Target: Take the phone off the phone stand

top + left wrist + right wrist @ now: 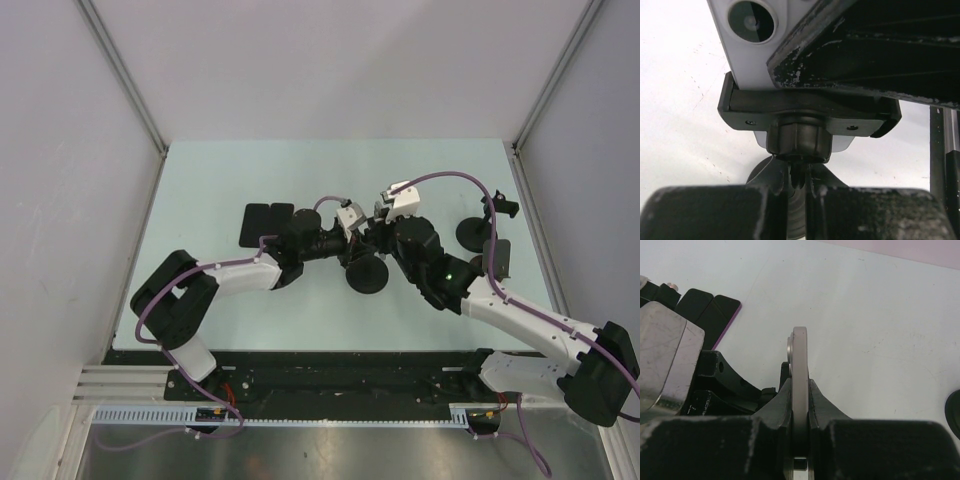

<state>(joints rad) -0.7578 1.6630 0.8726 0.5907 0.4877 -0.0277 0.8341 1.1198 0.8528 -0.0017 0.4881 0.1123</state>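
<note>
The phone, pale with a round camera lens, sits in the black clamp of the phone stand, whose round base rests at mid-table. My left gripper is shut on the stand's thin neck just below the clamp's nut. My right gripper is shut on the phone's silver edge, one finger on each face. In the top view both grippers, left and right, meet above the base and hide the phone.
Two dark phones lie flat at the back left, also in the right wrist view. A second stand with an empty clamp stands at the right, near the table's right edge.
</note>
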